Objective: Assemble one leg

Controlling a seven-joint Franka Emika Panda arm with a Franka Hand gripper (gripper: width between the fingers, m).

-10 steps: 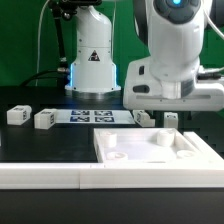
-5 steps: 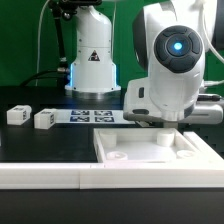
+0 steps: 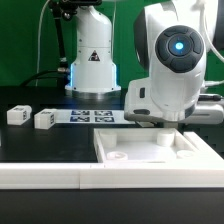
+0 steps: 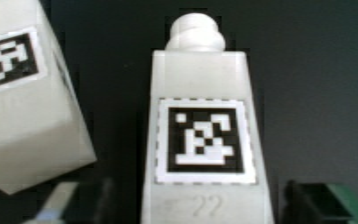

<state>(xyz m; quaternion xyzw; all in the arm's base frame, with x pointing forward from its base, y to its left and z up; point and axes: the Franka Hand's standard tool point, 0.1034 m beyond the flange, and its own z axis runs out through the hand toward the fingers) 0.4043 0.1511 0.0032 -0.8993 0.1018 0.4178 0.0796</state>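
The gripper (image 4: 202,205) has its jaws apart. Its dark fingers (image 4: 318,202) stand on either side of the leg (image 4: 202,120), with a gap showing on each side. The leg rests on the dark counter (image 4: 309,90), its tag facing the wrist camera. A second leg (image 4: 25,110) lies just beside it. In the exterior view the arm (image 3: 170,70) hides this spot, which is behind the large white square part (image 3: 150,150) and well in from the counter's near edge.

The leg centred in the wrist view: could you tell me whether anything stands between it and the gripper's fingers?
Nothing visible does. The leg lies between the fingers of the open gripper, with only table in each gap. A second leg sits close beside one finger, outside the gap.
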